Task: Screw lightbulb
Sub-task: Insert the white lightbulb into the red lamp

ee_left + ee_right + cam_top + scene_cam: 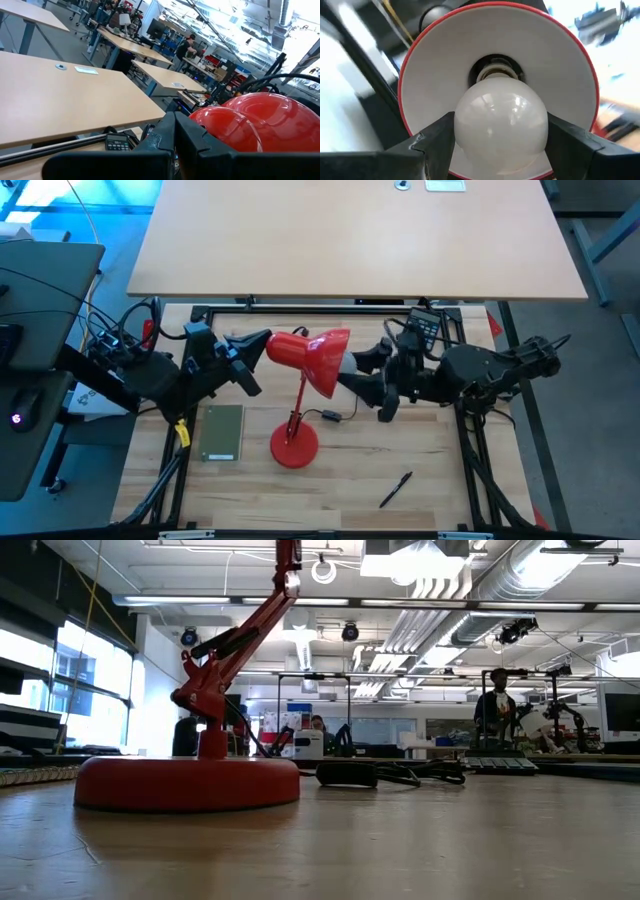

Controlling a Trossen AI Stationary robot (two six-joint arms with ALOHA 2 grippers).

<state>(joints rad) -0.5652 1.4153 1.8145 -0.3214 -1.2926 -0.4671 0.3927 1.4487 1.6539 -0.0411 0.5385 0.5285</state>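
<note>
The red desk lamp [305,370] stands on its round base [294,446] mid-table, its shade [325,362] tipped sideways and opening toward the table's right. The white lightbulb [500,122] sits in the shade's mouth, its narrow base in the socket [495,71]. My right gripper [500,137] reaches level into the shade from the right, shut on the bulb. At the back end of the lamp head [280,348] is my left gripper [260,348], shut. Both grippers are above the low view's frame. My left gripper lays its shut fingers [175,140] against the red rear dome of the lamp head [225,127], coming level from the table's left. Whether anything is pinched between them cannot be told. My right gripper pinches the bulb's round globe between its two fingers [437,135], one on each side at the widest part [462,125]. The fingers come level from the table's right, along the bulb's axis. The bulb is clear of the table, its base end inside the shade's socket.
A green flat box [222,432] lies left of the lamp base, and a black pen [395,489] near the front right. The lamp's cord and black plug [330,416] trail behind the base. A calculator [425,327] sits at the table's far edge, before a second desk [350,240].
</note>
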